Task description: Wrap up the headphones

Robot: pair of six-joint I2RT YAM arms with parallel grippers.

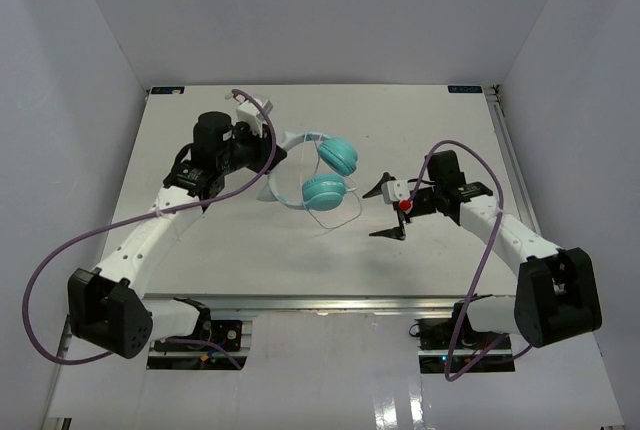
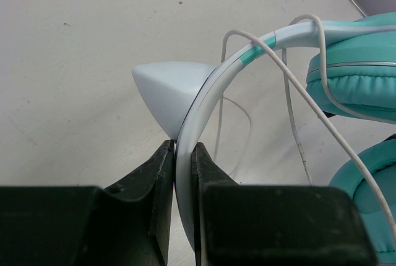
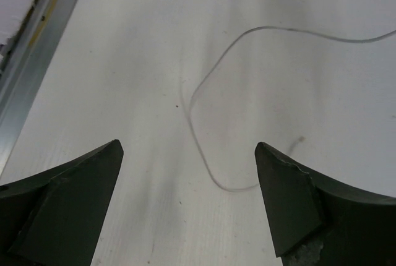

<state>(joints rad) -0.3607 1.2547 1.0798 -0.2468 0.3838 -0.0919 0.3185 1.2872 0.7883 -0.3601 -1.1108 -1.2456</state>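
Note:
The headphones (image 1: 325, 190) hang above the table, their two teal ear cups stacked side by side (image 2: 359, 86). My left gripper (image 1: 275, 157) is shut on the thin white headband (image 2: 207, 90), which passes straight between its black fingers (image 2: 162, 173). The pale cord (image 2: 309, 102) drapes over the headband and ear cups and trails onto the table in a loose loop (image 1: 340, 222). My right gripper (image 1: 384, 210) hovers to the right of the ear cups, jaws wide open and nothing between them. In its wrist view the cord (image 3: 197, 124) curves on the table just ahead of the right gripper (image 3: 189, 150).
Thick purple cables (image 1: 50, 270) (image 1: 480, 250) loop off both arms. A metal rail (image 1: 510, 150) runs along the table's front edge, also seen as the rail (image 3: 37, 37) at the left of the right wrist view. White walls enclose the table.

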